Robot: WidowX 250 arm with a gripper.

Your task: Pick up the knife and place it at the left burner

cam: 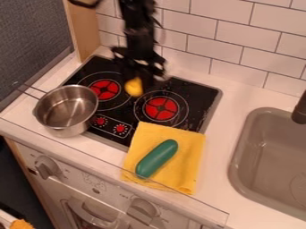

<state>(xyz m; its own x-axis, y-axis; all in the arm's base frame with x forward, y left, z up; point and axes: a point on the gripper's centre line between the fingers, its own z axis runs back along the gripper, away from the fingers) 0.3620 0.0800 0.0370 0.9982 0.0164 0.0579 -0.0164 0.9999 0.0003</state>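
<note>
Where the arm comes in from the top edge, its pincer (143, 79) hangs over the rear of the black cooktop (198, 93), blurred; cannot tell whether it is released or grasping. Just below it, between the left burner (105, 90) and the right burner (160, 108), a yellow rounded item (133, 87) is seen. This is not part of a knife; cannot tell whether it is held. No knife is seen; position of the knife therefore uncertain.

Other items noted: steel pot (65, 110) upright at the cooktop's left front corner, partly over the white surface (218, 188), handle pointing to the upper left. Yellow cloth (186, 156) lies across the cooktop's front right edge and onto the surface. Green elongated item (156, 158) rests on the cloth, lying diagonally. Grey sink (239, 167) at right, dark faucet (300, 111) at its far side. Two red control knobs (100, 120) near the cooktop's front edge.
</note>
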